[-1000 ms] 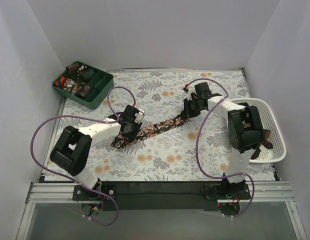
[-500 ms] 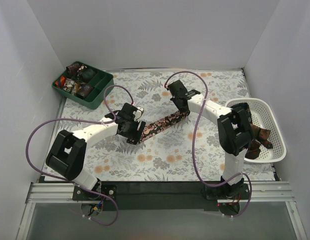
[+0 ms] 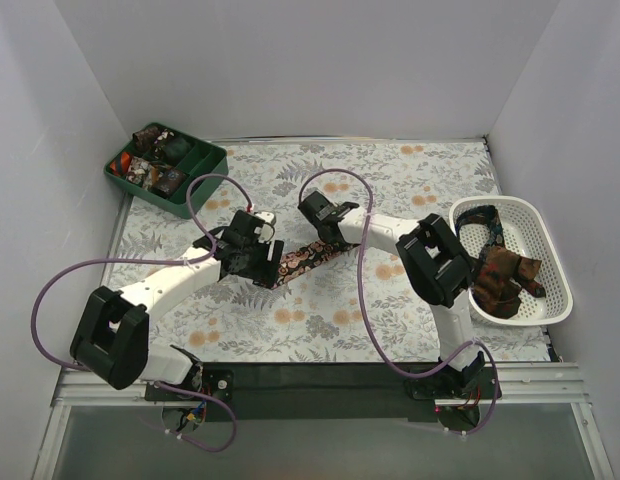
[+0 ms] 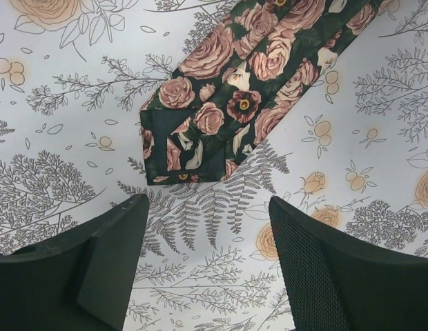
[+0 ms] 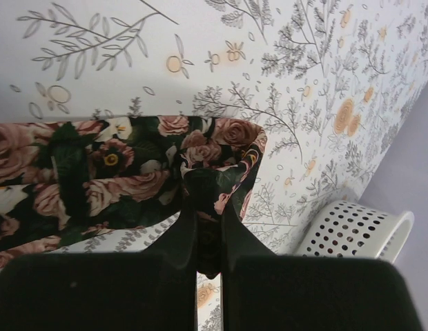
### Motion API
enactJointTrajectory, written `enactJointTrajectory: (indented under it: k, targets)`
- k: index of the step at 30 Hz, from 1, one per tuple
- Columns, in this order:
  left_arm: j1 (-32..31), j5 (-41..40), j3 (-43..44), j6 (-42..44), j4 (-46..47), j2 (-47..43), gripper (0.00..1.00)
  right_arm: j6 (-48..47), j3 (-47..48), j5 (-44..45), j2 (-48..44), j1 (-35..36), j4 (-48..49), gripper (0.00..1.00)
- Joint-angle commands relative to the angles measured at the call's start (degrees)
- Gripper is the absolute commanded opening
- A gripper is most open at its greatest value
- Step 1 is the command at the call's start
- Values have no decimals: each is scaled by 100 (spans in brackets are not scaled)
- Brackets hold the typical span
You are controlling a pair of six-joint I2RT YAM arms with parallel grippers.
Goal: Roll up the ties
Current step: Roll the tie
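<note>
Rolling barely begun, by appearance: one tie (image 3: pixel 308 255) lies doubled flat at mid-bench, right hand (image 5: pixel 203 186) clenched on its fold, left hand (image 4: pixel 208 207) released beside its other end. Further ties (image 3: pixel 500 275) wait in the basket (image 3: pixel 500 202) at the right edge.

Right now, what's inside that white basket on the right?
Loose ties, brownish and dark, lie heaped in the white basket. Whatever is under the heap is covered, and the right arm hides the basket's left edge.

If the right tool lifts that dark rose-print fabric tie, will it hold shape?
Probably floppy: the dark rose-print fabric tie lies flat and doubled over, so it should drape. Likely light; the right tool pinches just one edge.
</note>
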Motion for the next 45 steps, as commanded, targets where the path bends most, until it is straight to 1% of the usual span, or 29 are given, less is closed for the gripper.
enactJointTrajectory:
  k: [1, 2, 4, 5, 7, 8, 9, 11, 13, 16, 18, 20, 21, 24, 25, 26, 27, 28, 29, 30, 31, 35, 36, 38, 40, 42, 43, 45]
  targets:
    - [42, -131, -45, -202, 18, -354, 65, 164, 140, -696, 132, 51, -212, 8]
    - [42, -113, -46, -210, 18, -363, 65, 182, 158, -855, 141, 51, -239, 14]
    - [42, -96, -37, -228, 18, -390, 65, 226, 167, -1328, 132, 51, -283, 21]
    - [42, -78, -28, -254, 18, -399, 65, 235, 167, -1497, 123, 51, -309, 26]
    - [42, -34, -2, -281, 44, -390, 65, 296, 175, -1900, 88, 51, -344, 29]
    - [42, -34, 16, -333, 44, -390, 65, 305, 175, -2042, 53, 33, -370, 34]
    - [42, -34, 77, -351, 79, -364, 65, 305, 193, -2156, 27, 25, -379, 36]
    - [42, 185, 147, -404, 106, -337, 65, 340, 272, -2508, -113, -19, -441, 41]
    - [42, 291, 270, -500, 158, -258, 65, 436, 342, -2858, -254, -150, -493, 42]
    - [42, 440, 454, -632, 229, -83, 66, 533, 439, -3430, -499, -300, -503, 48]
    - [42, 546, 560, -694, 325, 75, 66, 578, 492, -3633, -693, -362, -520, 55]
    - [42, 704, 762, -808, 387, 207, 66, 709, 570, -3958, -825, -494, -520, 60]
    - [42, 748, 833, -852, 457, 347, 67, 753, 606, -4046, -965, -555, -520, 61]
    - [33, 1002, 1202, -1036, 676, 681, 67, 972, 667, -4337, -1273, -932, -502, 64]
    - [16, 1108, 1342, -1072, 738, 787, 67, 1008, 668, -4711, -1344, -1177, -485, 65]
    - [7, 1213, 1630, -1115, 791, 1023, 67, 1017, 668, -4846, -1397, -1319, -476, 70]
    - [-20, 1266, 1816, -1116, 896, 1156, 67, 1017, 624, -4978, -1467, -1468, -459, 71]
    - [-133, 1284, 2000, -1098, 914, 1305, 67, 1148, 571, -5336, -1485, -1792, -415, 73]
    - [-186, 1293, 2176, -1063, 932, 1602, 68, 1184, 536, -5531, -1485, -1960, -389, 74]
    - [-230, 1319, 2570, -1063, 967, 1762, 68, 1228, 492, -5733, -1468, -2136, -362, 75]
    - [-318, 1389, 2748, -1089, 967, 1929, 68, 1306, 344, -6118, -1459, -2468, -266, 75]
    - [-538, 1601, 3592, -1204, 1099, 2650, 67, 1456, -26, -6981, -1345, -3086, 112, 74]
    - [-573, 1644, 3732, -1221, 1125, 2930, 63, 1474, -79, -7122, -1292, -3183, 191, 74]
    - [-670, 1706, 4154, -1256, 1160, 3221, 59, 1535, -228, -7456, -1187, -3368, 411, 73]
    - [-749, 1820, 4444, -1274, 1204, 3599, 52, 1588, -325, -7807, -1029, -3499, 647, 72]
    - [-776, 1847, 4551, -1292, 1265, 3890, 47, 1667, -509, -8054, -871, -3552, 841, 70]
    - [-793, 1856, 4577, -1274, 1292, 3969, 41, 1711, -562, -8194, -818, -3579, 1034, 70]
    - [-793, 1803, 4543, -1239, 1336, 4119, 36, 1747, -685, -8379, -660, -3570, 1184, 70]
